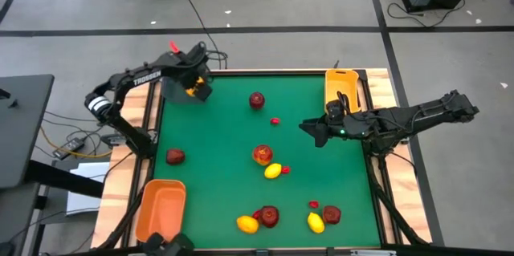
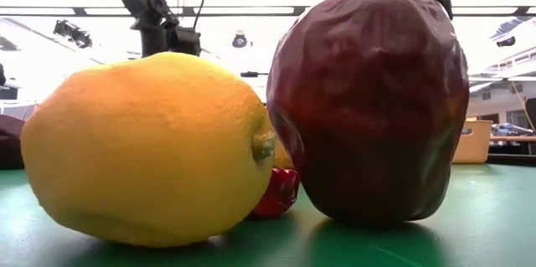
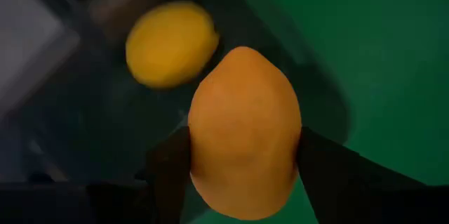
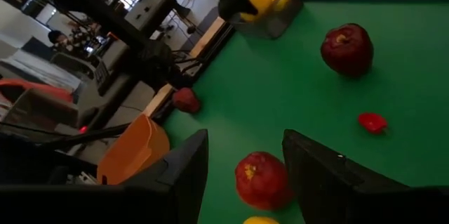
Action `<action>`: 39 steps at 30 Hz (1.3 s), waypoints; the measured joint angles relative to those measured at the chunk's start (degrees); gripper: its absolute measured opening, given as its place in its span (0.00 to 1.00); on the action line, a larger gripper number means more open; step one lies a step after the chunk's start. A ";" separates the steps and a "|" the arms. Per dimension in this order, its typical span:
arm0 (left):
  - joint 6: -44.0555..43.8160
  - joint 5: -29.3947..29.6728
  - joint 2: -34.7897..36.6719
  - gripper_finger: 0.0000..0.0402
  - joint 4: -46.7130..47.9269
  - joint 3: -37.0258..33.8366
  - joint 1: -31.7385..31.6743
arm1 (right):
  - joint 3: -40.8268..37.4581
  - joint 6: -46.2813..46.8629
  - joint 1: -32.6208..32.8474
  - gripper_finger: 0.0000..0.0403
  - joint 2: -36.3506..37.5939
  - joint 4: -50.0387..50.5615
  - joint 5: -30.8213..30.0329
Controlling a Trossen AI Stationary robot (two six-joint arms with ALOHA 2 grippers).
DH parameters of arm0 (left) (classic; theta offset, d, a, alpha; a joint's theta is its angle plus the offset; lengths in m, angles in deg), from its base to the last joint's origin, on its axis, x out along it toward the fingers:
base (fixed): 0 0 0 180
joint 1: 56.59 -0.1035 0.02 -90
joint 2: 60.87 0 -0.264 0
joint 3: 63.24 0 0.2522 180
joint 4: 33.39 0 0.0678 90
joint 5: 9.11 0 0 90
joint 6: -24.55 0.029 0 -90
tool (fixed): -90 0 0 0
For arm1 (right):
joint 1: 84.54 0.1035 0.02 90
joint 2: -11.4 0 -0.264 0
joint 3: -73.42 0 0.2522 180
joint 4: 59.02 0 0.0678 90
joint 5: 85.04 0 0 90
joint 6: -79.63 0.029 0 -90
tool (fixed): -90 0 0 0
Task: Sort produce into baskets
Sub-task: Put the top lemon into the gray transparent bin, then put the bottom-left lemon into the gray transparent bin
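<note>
My left gripper is at the table's far left corner, over the dark grey tray, opening to let go of a yellow lemon. Another lemon lies in the tray below it. My right gripper is open and empty above the green mat, right of centre. In its wrist view a red-orange apple lies on the mat beyond its fingers. The yellow basket stands at the far right and the orange basket at the near left. My left gripper has the lemon's two opposite sides between its two fingers. The fingers point down from above. The lemon's pointed end faces away from the wrist, and the lemon is lifted clear above the grey tray.
Loose on the mat are dark red apples, lemons and small red pieces. A lemon and an apple fill the low view.
</note>
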 joint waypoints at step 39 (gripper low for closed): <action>-1.54 -18.74 7.00 0.68 -7.41 6.77 52.77 | 0.00 -19.04 -4.01 0.51 -0.09 -1.00 3.58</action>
